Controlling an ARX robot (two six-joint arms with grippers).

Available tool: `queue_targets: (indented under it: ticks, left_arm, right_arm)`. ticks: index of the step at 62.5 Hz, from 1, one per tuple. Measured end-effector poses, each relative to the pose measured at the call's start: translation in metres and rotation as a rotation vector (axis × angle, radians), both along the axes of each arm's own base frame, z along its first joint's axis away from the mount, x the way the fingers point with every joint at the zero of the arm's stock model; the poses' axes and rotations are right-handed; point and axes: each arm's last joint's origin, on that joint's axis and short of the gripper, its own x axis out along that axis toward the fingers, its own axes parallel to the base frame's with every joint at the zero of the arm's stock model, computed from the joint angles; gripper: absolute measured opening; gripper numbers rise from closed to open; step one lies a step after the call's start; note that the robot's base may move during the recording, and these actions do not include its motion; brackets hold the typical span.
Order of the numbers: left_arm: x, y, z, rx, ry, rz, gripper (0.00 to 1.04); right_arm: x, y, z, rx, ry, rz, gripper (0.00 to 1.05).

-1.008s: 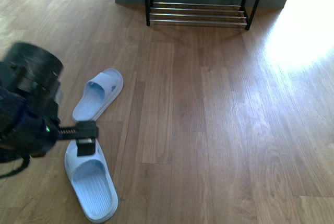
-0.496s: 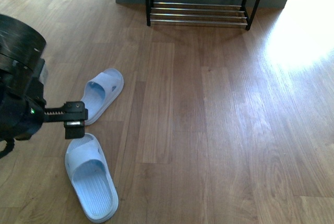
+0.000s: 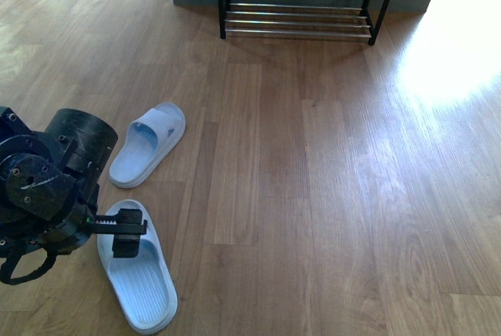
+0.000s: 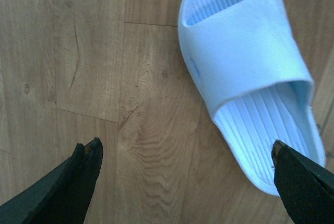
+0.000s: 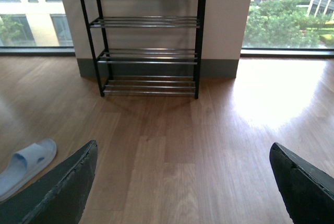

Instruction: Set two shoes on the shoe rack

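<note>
- While the left arm hangs low at the near left of the wooden floor (image 3: 313, 195), its left tool (image 3: 129, 231) sits right over the strap end of the near sandal (image 3: 142, 283).
- Left tool: fingers spread wide, nothing pinched between them.
- From the left wrist view, the left tool (image 4: 183, 151) straddles bare floor and sandal: one finger is over the planks, while the other overlaps the rim of the near sandal (image 4: 245, 62) by its ridged footbed.
- Whether that finger actually touches the rubber, I cannot tell.
- Both shoes lie on the floor, well apart from the rack. The near sandal lies at the near left, strap end away from the camera.
- The far sandal (image 3: 149, 142) lies just beyond it, angled, its strap end pointing to the far right.
- The two sandals are close, with a small gap of floor between them.
- The shoe rack (image 3: 301, 23) stands at the far side against the wall, and the silver bars of its low tiers are bare.
- Right tool (image 5: 183, 151): fingers also spread wide and holding nothing, facing the shoe rack (image 5: 148, 51) across open floor.
- One pale sandal (image 5: 26, 165) shows at the left edge of the right wrist view, flat on the planks.
</note>
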Motion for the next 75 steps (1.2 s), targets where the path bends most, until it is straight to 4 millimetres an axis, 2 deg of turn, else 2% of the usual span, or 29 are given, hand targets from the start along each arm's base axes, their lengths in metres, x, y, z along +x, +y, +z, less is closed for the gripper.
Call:
queue_targets:
  ticks: [6,19,35,45,75]
  left_arm:
    - [-0.004,0.003,-0.011,0.016,0.032,-0.005,0.95]
    - [0.001,0.001,-0.014,0.027,0.021,-0.019,0.95]
    - [0.0,0.007,-0.04,0.074,0.07,-0.043,0.95]
    - [0.009,0.008,-0.047,0.091,0.036,-0.069,0.95]
    - [0.02,-0.006,-0.077,0.105,0.061,-0.167,0.95]
  right_arm:
    - [0.0,0.0,0.0,0.0,0.0,0.0,0.96]
    - [0.0,0.0,0.0,0.0,0.0,0.0,0.96]
    - [0.0,0.0,0.0,0.0,0.0,0.0,0.96]
    - [0.0,0.0,0.0,0.0,0.0,0.0,0.96]
    - [0.0,0.0,0.0,0.0,0.0,0.0,0.96]
